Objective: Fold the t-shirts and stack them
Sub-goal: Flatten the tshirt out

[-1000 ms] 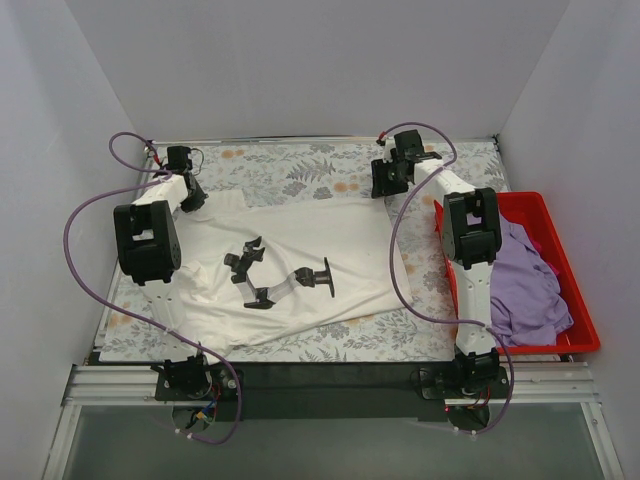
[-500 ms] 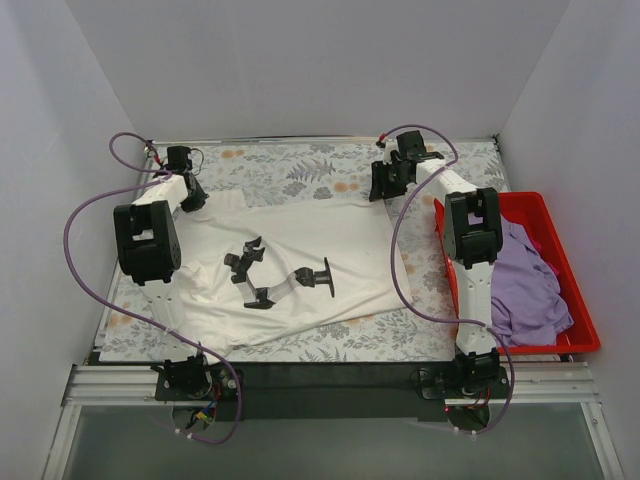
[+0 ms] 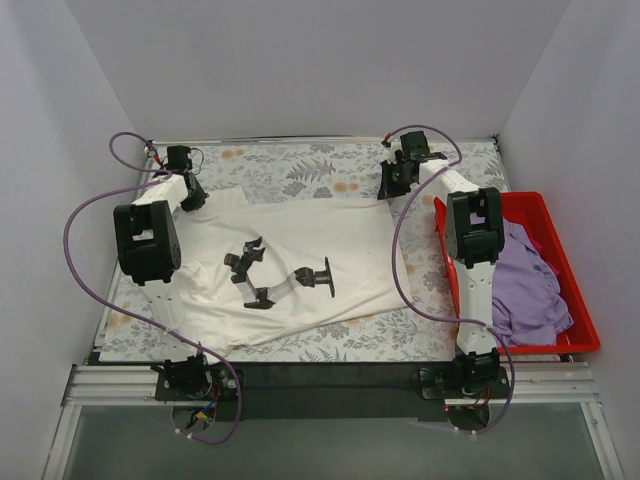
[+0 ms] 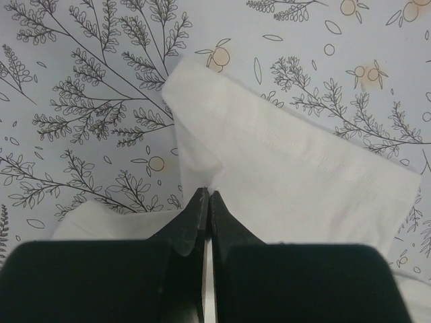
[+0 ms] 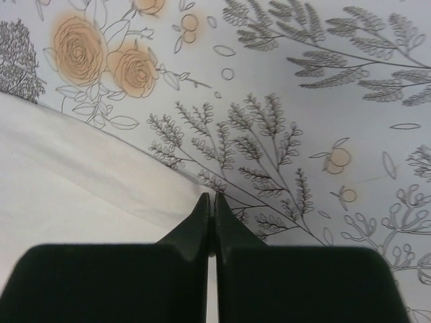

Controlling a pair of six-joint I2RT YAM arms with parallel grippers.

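The white t-shirt lies spread face up on the tablecloth, its black robot-arm graphic showing. My left gripper is at the shirt's far left corner, shut on a pinched ridge of the white cloth at its fingertips. At the far right corner, my right gripper is shut, with the shirt's edge running right into its tips. The lavender t-shirt lies crumpled in the red bin on the right.
A floral tablecloth covers the table. White walls stand close on the left, back and right. The red bin sits against the right arm's base side. Purple cables loop from both arms over the table.
My right gripper has closed its jaws and shifted slightly right at the shirt's far right corner. The left arm and the shirt have stayed put.
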